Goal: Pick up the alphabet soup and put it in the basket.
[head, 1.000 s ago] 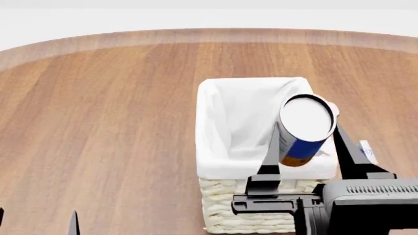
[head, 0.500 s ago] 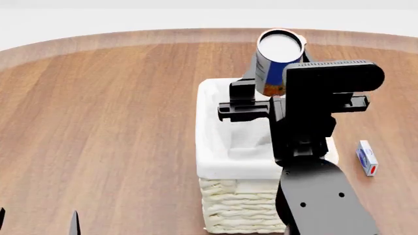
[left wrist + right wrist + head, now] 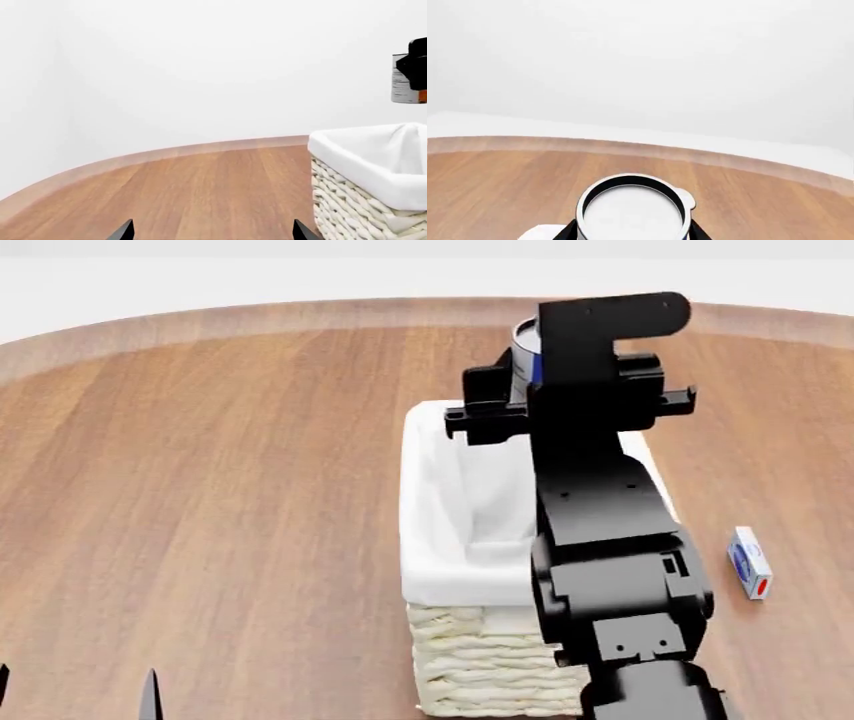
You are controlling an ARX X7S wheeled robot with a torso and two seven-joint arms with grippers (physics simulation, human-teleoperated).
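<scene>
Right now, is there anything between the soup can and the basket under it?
No. In the left wrist view, the alphabet soup hangs in the right gripper above the basket, with only empty air between them.

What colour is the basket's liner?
White; the liner shows best in the left wrist view.

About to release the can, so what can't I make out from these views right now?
- Alphabet soup: head view, mostly behind the right arm; left wrist view, cut by the edge.
- Right gripper contact: fingers cropped in the right wrist view.
- Basket floor: hidden by arm and liner.
- Left gripper: only tips visible.
</scene>
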